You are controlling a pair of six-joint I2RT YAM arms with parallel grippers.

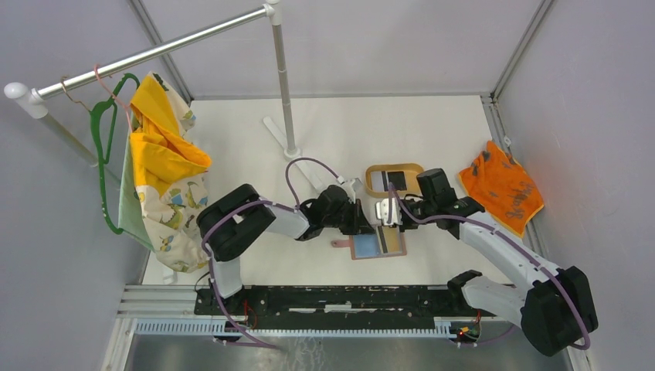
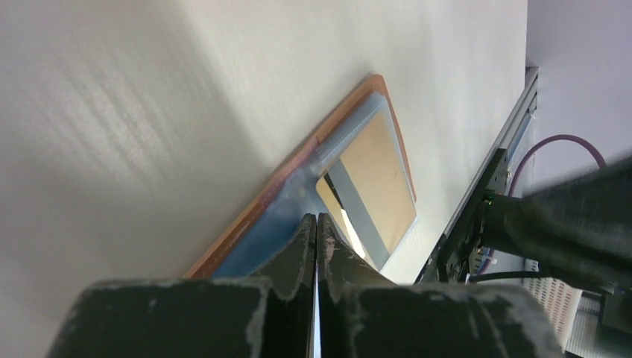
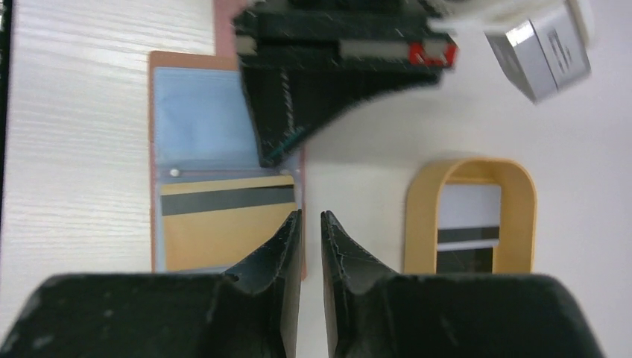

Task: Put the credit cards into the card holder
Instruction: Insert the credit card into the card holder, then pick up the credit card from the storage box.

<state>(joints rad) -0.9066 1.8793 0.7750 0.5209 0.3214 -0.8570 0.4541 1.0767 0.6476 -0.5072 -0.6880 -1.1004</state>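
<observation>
Left gripper point(image 2: 317, 220) is pressed fully shut with nothing seen between its fingers, its tips at the pale blue lining of the card holder point(image 2: 272, 216); right gripper point(image 3: 311, 216) hangs with a narrow, empty gap just beside the holder's edge. Opened flat on the table point(image 1: 347, 131), the holder carries a gold card point(image 3: 216, 235) with a dark stripe on one half; a white striped card point(image 3: 469, 205) lies in the tan tray point(image 3: 416, 224) nearby.

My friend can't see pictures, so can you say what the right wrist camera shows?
An open card holder holds a gold card, with the tip of the left gripper over its blue sleeve. Beside it, a tan oval tray holds a white striped card. The right gripper, in front, is slightly open and empty.
</observation>
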